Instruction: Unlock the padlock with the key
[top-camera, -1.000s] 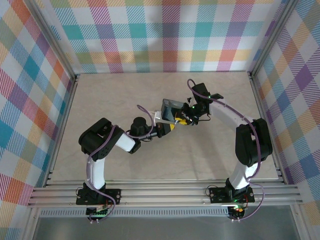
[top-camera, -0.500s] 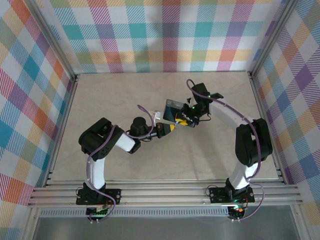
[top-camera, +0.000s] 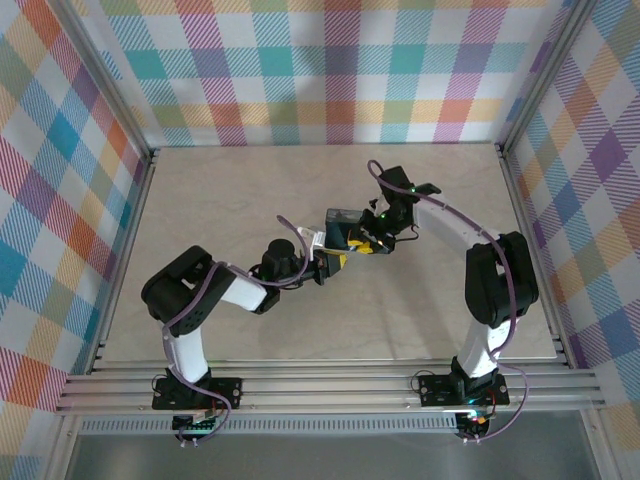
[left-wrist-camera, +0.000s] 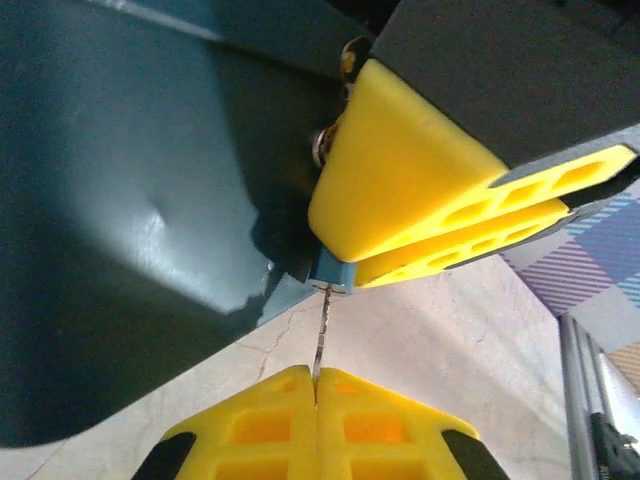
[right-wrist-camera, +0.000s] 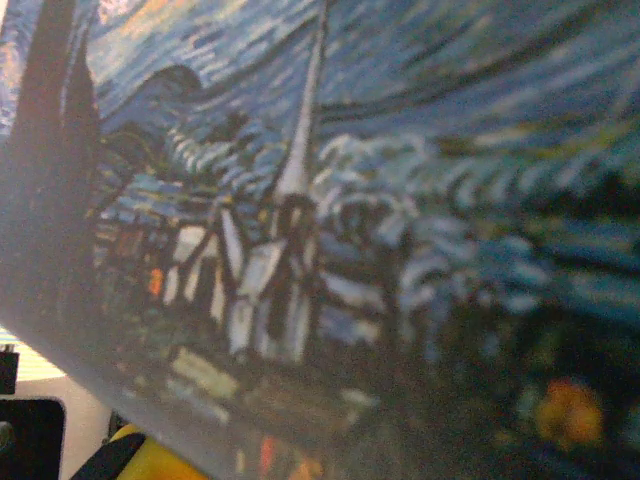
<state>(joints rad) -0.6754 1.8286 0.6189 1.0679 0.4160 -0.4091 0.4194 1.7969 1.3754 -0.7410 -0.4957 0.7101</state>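
Observation:
The padlock (top-camera: 338, 228), a small blue block beside a dark-blue box with a starry-night print (right-wrist-camera: 380, 200), hangs above the table's middle. My right gripper (top-camera: 368, 241) is shut on it from the right, and its yellow fingers (left-wrist-camera: 400, 190) press on the block's sides. The key (left-wrist-camera: 320, 340) is a thin silvery blade. My left gripper (left-wrist-camera: 316, 378) is shut on it, fingers pressed flat together. The key's tip is at the keyhole in the block's underside. From above, my left gripper (top-camera: 336, 259) sits just below and left of the padlock.
The pale marbled table top (top-camera: 250, 190) lies under both arms, bounded by aluminium rails (top-camera: 330, 385) at the near edge and checked walls (top-camera: 330, 70) at the back and sides. A purple cable (top-camera: 290, 222) loops off my left wrist close to the padlock.
My left arm's elbow has dropped down and to the left while its gripper stayed at the padlock. The box has turned slightly beside the right gripper and shows a narrower face.

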